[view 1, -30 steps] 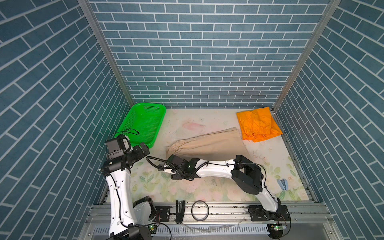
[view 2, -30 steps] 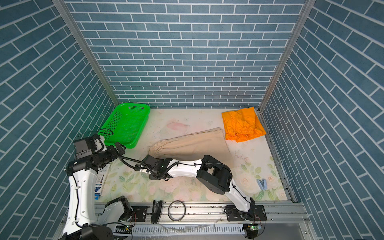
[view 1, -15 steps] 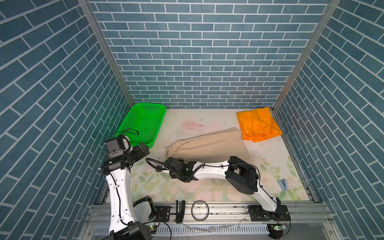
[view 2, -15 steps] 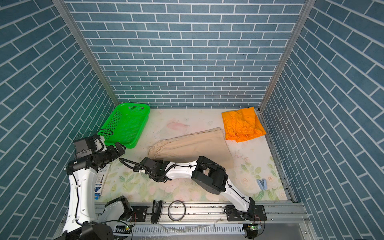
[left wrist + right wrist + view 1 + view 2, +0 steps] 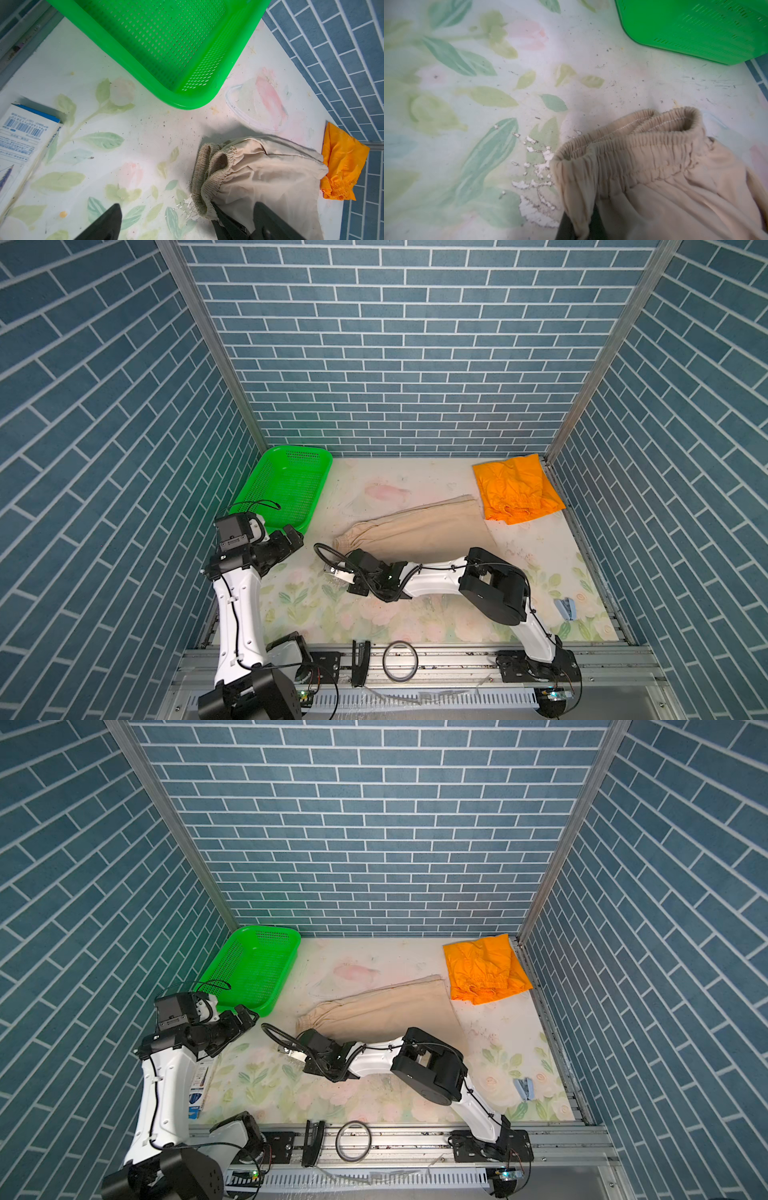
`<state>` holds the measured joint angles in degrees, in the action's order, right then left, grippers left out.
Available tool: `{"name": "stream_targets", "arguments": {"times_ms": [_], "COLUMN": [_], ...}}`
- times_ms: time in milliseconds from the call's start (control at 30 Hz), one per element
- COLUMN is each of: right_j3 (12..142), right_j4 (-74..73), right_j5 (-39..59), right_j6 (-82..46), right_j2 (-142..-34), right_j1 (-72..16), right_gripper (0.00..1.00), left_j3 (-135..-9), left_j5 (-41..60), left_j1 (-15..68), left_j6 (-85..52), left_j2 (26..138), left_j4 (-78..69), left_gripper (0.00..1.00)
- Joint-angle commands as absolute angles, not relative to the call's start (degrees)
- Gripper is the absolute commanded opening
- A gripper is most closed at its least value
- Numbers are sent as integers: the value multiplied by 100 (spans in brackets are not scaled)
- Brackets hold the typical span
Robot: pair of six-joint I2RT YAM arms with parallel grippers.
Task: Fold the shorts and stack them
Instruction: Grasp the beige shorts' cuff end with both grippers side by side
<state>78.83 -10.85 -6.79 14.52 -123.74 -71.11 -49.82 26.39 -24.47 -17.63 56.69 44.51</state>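
Clamping gathered waistband of beige shorts: right pincer | left pincer: agape | orange shorts: rumpled

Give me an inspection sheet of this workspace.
Surface: floral mat, scuffed, with white flakes.
Job's things: beige shorts lying mid-mat; orange shorts in far right corner; not stacked.
Clutter: green basket, empty; carton by left arm; small blue item near right edge.
Grippers: left gripper open, empty; right gripper shut on beige shorts' waistband.
Cables: black loop at each wrist; no snag seen.
Surroundings: blue brick walls on three sides.
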Motion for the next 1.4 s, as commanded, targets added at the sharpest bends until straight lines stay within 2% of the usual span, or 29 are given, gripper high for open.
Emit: {"name": "stream_targets", "arguments": {"times_ms": [0, 333, 700, 867, 1333, 1367], "right_j3": [7549, 6702, 6544, 6531, 6735, 6749], "right_j4": [-1876, -2974, -3161, -3206, -3237, -3234], "right_j5": [23, 320, 399, 405, 219, 235], "right_j6": [651, 363, 431, 433, 440, 431], "right_j2": [-11961, -11525, -11446, -11443, -11496, -11504], "right_j1": [-6957, -6838, -6838, -6837, -6838, -6837], "right_gripper": [0, 0, 0, 0, 0, 0], "left_j3": [-4815, -4142, -3545, -3414, -3050, -3056], "left_j5": [2973, 3911, 4416, 4443, 4172, 4170], "left_j1": [-2461, -2371, -1633, -1245, -626, -595], "left_j6": [-1938, -2619, -3542, -3823, -3841, -3836], "left_j2": [5579, 5999, 7037, 7275, 7193, 7218], "left_j4": [4309, 3308, 1550, 973, 839, 810], "left_gripper": [100, 100, 100, 100, 99, 97]}}
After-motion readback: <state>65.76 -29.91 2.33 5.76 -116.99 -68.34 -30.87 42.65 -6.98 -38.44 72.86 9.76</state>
